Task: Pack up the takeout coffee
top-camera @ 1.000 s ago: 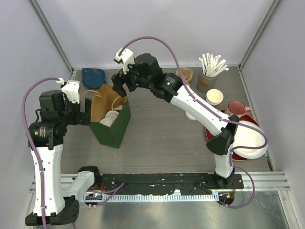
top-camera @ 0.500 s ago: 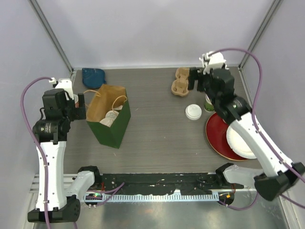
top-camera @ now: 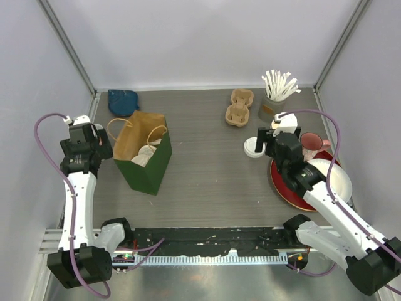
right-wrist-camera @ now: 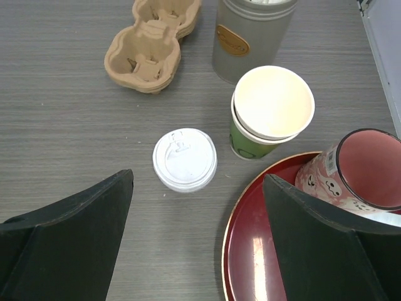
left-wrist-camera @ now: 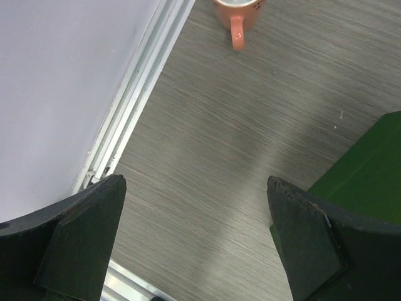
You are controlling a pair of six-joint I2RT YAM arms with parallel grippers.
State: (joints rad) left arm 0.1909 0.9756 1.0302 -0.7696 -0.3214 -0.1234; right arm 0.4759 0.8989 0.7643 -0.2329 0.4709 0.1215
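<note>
while right fingers (right-wrist-camera: 66,241) gape, white lids lie untouched.

I see white takeout coffee cup (top-camera: 254,148) lids lying flat on the tabletop (top-camera: 207,188), right of its middle, no cup under them.

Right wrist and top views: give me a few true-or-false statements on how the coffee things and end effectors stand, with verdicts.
The white lids lie on the table, outside the green bag. True.
The right end effector is shut on those lids. False: it is open above them, holding nothing.
The cardboard carrier holds a cup. False: its wells are empty.
The stack of lidless cups stands beside the canister. True.
The left end effector is open beside the green bag. True.
</note>
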